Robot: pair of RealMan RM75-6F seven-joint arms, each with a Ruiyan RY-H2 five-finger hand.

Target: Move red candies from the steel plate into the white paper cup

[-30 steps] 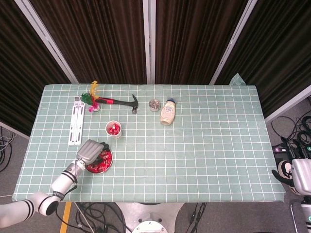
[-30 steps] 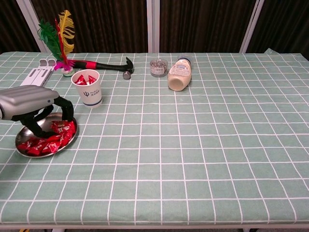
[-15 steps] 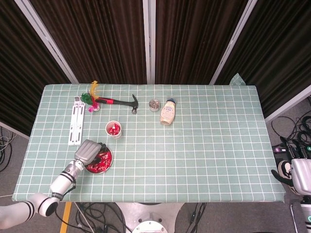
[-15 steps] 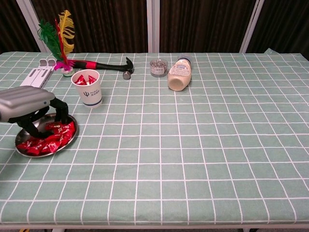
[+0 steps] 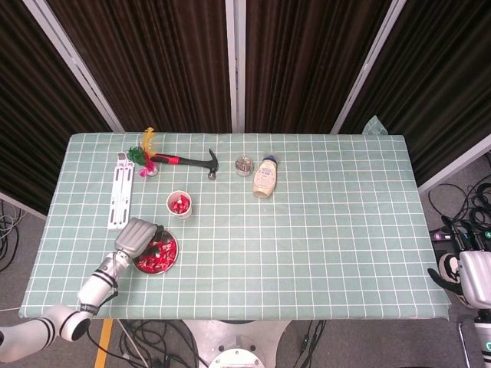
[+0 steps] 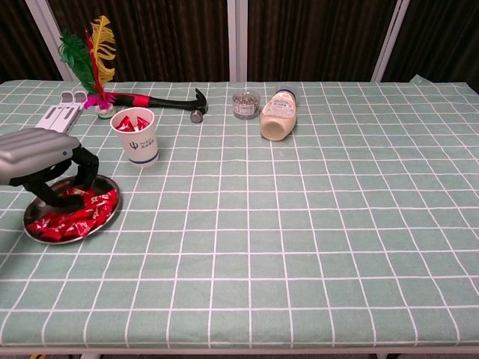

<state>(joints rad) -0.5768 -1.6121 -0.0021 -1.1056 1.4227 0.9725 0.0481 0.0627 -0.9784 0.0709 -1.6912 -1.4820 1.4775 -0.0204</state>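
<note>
You are working in what looks like a robotics lab: dark curtains (image 5: 176, 61) hang behind the tabletop (image 5: 330, 230) with its green checked cloth, and loose cables (image 5: 460, 218) lie on the floor beside that tabletop.

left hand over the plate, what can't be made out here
- Whether the left hand holds a candy: in the chest view its fingers curl down over the steel plate, hiding the fingertips; in the head view the back of the hand covers them.
- Candies under the hand: hidden.
- Right hand: cut off by the head view's right edge, state unclear.
</note>
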